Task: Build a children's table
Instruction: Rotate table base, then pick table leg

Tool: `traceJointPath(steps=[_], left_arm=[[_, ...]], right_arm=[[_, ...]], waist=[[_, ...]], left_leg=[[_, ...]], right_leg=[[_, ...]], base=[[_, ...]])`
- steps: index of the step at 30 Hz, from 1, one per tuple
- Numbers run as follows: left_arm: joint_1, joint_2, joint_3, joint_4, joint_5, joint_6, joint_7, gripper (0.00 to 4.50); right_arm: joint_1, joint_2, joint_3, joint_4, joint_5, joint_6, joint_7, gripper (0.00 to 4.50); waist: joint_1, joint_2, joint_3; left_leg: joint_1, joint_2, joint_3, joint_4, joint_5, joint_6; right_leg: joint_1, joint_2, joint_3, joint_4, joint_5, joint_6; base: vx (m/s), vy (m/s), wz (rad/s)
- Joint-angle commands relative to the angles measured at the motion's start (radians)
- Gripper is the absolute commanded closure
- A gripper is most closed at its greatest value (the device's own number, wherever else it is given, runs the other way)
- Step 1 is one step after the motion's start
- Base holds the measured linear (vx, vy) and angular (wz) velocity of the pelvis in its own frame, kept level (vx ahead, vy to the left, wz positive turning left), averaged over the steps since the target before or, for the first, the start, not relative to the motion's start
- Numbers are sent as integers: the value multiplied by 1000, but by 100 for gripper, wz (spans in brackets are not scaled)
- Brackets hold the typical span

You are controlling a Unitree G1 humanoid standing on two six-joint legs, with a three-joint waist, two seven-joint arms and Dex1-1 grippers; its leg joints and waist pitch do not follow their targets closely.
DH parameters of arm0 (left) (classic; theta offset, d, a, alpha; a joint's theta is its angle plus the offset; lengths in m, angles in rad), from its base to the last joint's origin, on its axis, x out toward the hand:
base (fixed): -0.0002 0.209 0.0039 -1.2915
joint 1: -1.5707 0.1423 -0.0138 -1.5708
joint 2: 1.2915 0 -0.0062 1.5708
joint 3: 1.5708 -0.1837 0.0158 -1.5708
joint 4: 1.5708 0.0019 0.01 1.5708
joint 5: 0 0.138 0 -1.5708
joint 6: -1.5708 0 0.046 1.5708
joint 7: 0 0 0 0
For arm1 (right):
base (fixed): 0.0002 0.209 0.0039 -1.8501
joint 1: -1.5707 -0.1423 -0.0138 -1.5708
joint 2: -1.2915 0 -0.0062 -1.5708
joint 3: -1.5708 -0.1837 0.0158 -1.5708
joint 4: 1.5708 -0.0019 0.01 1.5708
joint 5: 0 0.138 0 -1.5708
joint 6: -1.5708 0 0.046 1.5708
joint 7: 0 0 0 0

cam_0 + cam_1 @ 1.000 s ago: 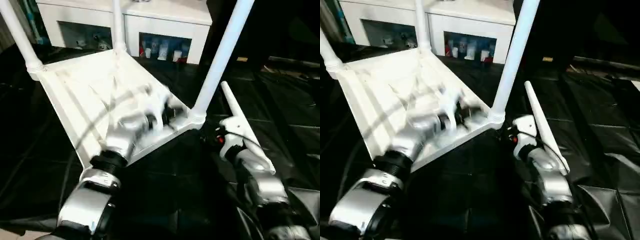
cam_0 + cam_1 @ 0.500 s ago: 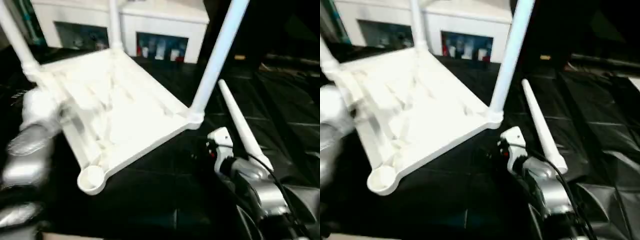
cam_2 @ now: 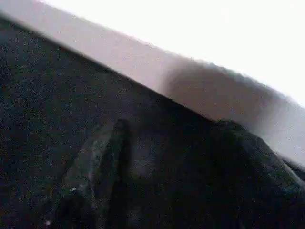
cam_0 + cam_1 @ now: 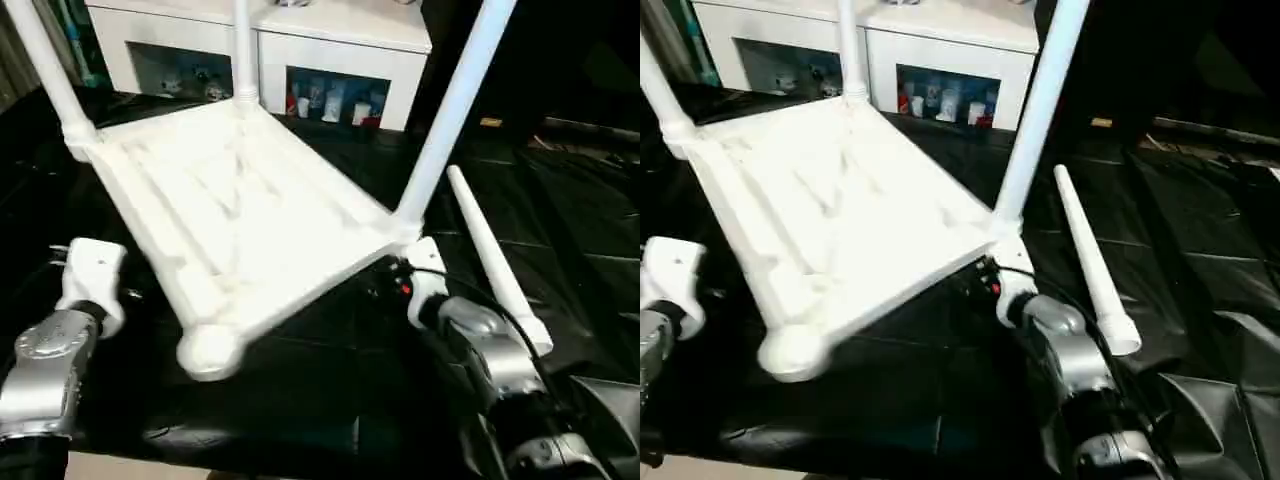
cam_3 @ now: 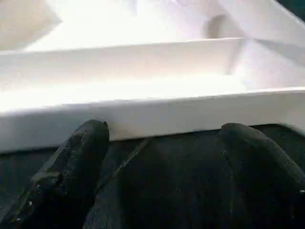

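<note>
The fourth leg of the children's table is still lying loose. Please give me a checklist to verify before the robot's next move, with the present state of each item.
1. Three legs seated in the upturned tabletop: ok.
2. Near corner socket free to receive a leg: ok, though its opening is not clear to see.
3. Loose leg within reach: ok, it lies on the black cover beside the right arm.
4. Right claw open: ok, its fingers stand apart at the tabletop's edge, holding nothing.
5. Left claw state: open, holding nothing.
6. Tabletop steady: cannot tell; its near corner seems raised.
</note>
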Motion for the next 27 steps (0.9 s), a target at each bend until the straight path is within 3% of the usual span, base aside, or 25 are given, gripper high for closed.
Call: traceJointPath(steps=[1, 4, 6, 9, 12, 14, 15, 16, 18, 19, 20, 21, 23, 26, 27], left_arm=[[-8, -27, -72, -33, -36, 29, -72, 82], [-14, -42, -104, -54, -46, 51, -98, 61], [-35, -73, -159, -44, -38, 50, -122, 38], [-66, -109, -199, -13, -23, 35, -125, 35], [-114, -168, -243, 26, -9, 14, -123, 8], [-131, -199, -277, 25, -5, 10, -130, 0], [-132, -200, -279, 24, -5, 10, -130, 0], [-133, -206, -287, 19, -9, 14, -136, 0], [-133, -218, -317, -2, -15, 19, -163, 0], [-133, -218, -317, -2, -15, 19, -163, 0], [-129, -204, -338, -29, -19, 29, -191, 0], [-127, -197, -344, -40, -21, 32, -205, 0], [-126, -188, -348, -52, -24, 36, -219, 0], [-115, -137, -356, -121, -55, 56, -299, 0], [-107, -106, -364, -156, -67, 68, -340, 0]], right_arm=[[2, -33, -24, -40, 1, 25, -4, 47], [12, -64, -27, -84, -12, 63, -13, 47], [16, -119, -32, -158, -75, 156, -78, 47], [18, -174, -31, -225, -102, 260, -73, 47], [-6, -235, -81, -282, -50, 369, -36, 47], [-44, -263, -127, -286, -11, 445, -43, 21], [-46, -264, -129, -286, -11, 447, -44, 21], [-60, -268, -143, -278, 2, 473, -50, 15], [-114, -293, -167, -221, 7, 548, -67, 7], [-114, -293, -167, -221, 7, 548, -67, 7], [-151, -317, -153, -174, -16, 633, -48, 7], [-165, -329, -142, -153, -29, 662, -38, 7], [-178, -337, -132, -125, -34, 679, -23, 7], [-256, -356, -102, 53, -42, 700, -1, 7], [-294, -354, -103, 150, -53, 671, -14, 7]], waist=[[-8, 15, -60], [-1, 12, -61], [2, 17, -60], [0, 14, -61], [-4, 11, -63], [-5, 8, -63], [-4, 7, -64], [-5, 13, -63], [-13, 13, -66], [-17, 11, -65], [-20, 10, -67], [-24, 7, -69], [-25, 8, -68], [-27, 7, -68], [-31, 0, -67]], left_leg=[[30, 17, -7, -74, -256, -24], [30, 15, -4, -71, -238, -21], [35, 13, -2, -69, -233, -29], [31, 11, -5, -70, -236, -38], [27, 11, -7, -68, -245, -37], [29, 11, -6, -66, -248, -30], [26, 11, -6, -65, -236, -31], [27, 11, -5, -63, -235, -31], [25, 10, -6, -62, -216, -32], [25, 9, -4, -61, -215, -31], [23, 8, -4, -60, -207, -30], [23, 8, -5, -58, -187, -25], [24, 9, -3, -55, -179, -21], [23, 10, -2, -53, -179, -18], [22, 10, -1, -54, -192, -22]], right_leg=[[26, -23, 18, -59, -104, -158], [29, -22, 18, -57, -84, -149], [26, -20, 19, -61, -93, -138], [33, -19, 19, -63, -111, -119], [36, -21, 19, -65, -132, -111], [34, -20, 20, -67, -134, -116], [36, -23, 18, -66, -134, -121], [33, -23, 19, -66, -134, -126], [38, -21, 17, -63, -113, -137], [36, -19, 17, -64, -109, -141], [39, -20, 16, -62, -98, -148], [42, -19, 14, -58, -83, -160], [40, -19, 15, -58, -71, -172], [40, -21, 13, -56, -74, -196], [39, -23, 11, -57, -101, -205]], base=[[0, 0, 0], [0, 0, 0], [0, 0, 0], [0, 0, 0], [0, 0, 0], [0, 0, 0], [0, 0, 0], [0, 0, 0], [0, 0, 0], [0, 0, 0], [0, 0, 0], [0, 0, 0], [0, 0, 0], [0, 0, 0], [0, 0, 0]])
